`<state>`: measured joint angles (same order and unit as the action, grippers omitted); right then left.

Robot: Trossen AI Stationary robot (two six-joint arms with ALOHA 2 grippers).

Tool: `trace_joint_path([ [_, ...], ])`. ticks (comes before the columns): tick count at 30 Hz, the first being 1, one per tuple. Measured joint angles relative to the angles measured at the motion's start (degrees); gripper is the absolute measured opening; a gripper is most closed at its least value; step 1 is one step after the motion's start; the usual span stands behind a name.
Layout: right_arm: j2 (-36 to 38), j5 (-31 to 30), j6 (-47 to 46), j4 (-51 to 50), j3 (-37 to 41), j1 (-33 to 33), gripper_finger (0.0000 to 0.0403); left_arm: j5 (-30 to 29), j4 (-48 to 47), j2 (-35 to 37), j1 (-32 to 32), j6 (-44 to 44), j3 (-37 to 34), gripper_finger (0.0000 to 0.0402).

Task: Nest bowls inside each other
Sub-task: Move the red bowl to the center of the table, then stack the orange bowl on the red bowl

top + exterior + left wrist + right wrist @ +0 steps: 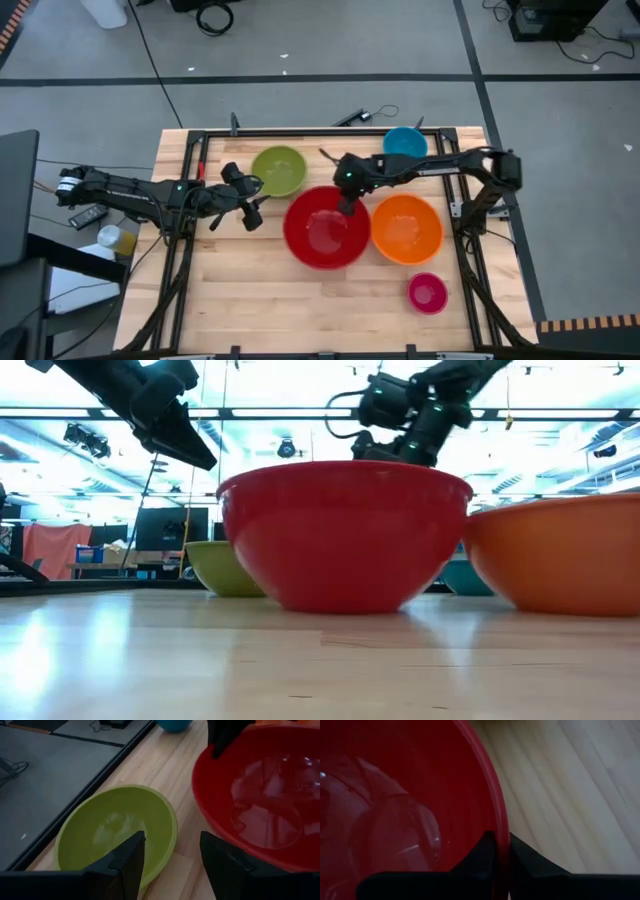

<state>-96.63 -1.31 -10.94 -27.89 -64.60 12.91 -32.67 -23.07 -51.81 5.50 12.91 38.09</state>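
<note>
The red bowl (pixel 325 230) stands on its base at the table's middle, with my right gripper (pixel 348 207) shut on its far right rim. To its right stands the orange bowl (pixel 406 228). The lime green bowl (pixel 279 170) is to the far left, the blue bowl (pixel 405 142) at the far edge and the small pink bowl (pixel 427 292) near right. My left gripper (pixel 250 205) hangs open above the table between the green bowl (pixel 115 830) and the red one (pixel 265 805), touching neither. My right gripper pinches the red bowl's rim (pixel 502 830) on its far right side, one finger (pixel 482 857) inside the bowl and the other (pixel 532 862) outside. The fingers come from above, slanting down. In the low view the bowl (pixel 340 540) stands upright with its base on the table.
The wooden table (pixel 250 300) is framed by black rails (pixel 190 160). The orange bowl (pixel 560 555) stands close beside the red one. Bare wood lies along the near edge and at the near left.
</note>
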Motion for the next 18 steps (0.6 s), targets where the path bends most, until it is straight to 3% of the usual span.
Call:
trace_joint_path([
  [5, 5.8, -3.3, 0.5, 0.4, 5.5, 0.5, 0.0055, 0.0, 0.1, 0.0, -0.1, -0.7, 0.0, 0.0194],
  [14, 16.1, -7.3, 0.9, -4.3, 5.6, 0.5, 0.0121, 0.0, 0.6, 0.0, -0.9, -1.5, 0.0, 0.0194],
  [18, 21.6, -6.3, -1.0, -15.2, 5.5, -0.2, 0.0157, 0.0, 0.6, 0.0, -0.9, -1.1, 0.0, 0.0194],
])
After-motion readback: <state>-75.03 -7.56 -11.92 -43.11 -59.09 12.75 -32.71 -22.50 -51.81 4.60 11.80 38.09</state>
